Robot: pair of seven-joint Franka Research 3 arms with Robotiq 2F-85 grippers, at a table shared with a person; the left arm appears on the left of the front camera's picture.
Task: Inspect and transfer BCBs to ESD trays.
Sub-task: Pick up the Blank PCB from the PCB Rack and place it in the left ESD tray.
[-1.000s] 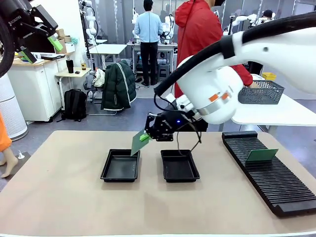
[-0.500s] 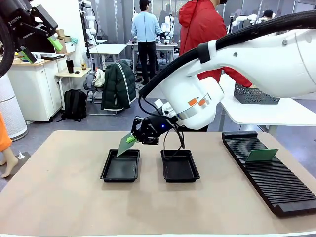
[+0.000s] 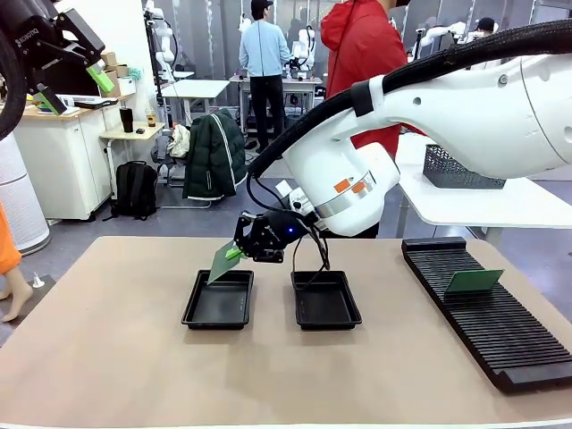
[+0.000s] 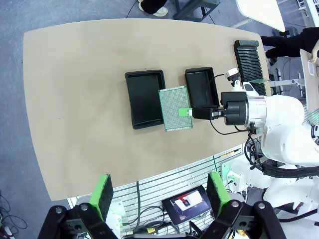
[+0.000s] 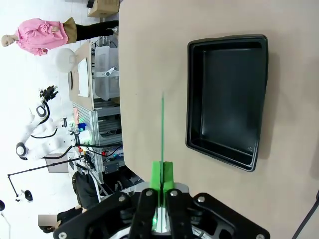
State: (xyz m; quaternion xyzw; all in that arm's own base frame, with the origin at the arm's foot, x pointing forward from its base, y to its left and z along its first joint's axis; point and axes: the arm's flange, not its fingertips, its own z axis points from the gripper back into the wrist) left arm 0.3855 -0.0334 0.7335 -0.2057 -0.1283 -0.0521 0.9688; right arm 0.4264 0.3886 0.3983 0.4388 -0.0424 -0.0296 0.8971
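Observation:
Two black ESD trays, the left one (image 3: 219, 300) and the right one (image 3: 325, 300), sit side by side mid-table with bare floors. My right gripper (image 3: 239, 251) reaches across from the right and is shut on a green BCB (image 3: 222, 262), held tilted just above the left tray's far rim. From high up, the left wrist view shows that BCB (image 4: 176, 108) between the left tray (image 4: 144, 97) and the right tray (image 4: 202, 87). The right wrist view has the BCB (image 5: 162, 124) edge-on beside a tray (image 5: 227, 99). My left gripper (image 3: 67, 85) hangs open at upper left.
A long black slotted rack (image 3: 487, 308) lies along the table's right side with another green board (image 3: 474, 281) standing in it. A person in a red jacket (image 3: 362, 45) stands beyond the far edge. A wire-mesh basket (image 3: 465, 170) sits on a white side table.
My right gripper has carried the BCB to the left and slightly down, from above the gap between the trays to the left tray's far rim. The left arm has not moved.

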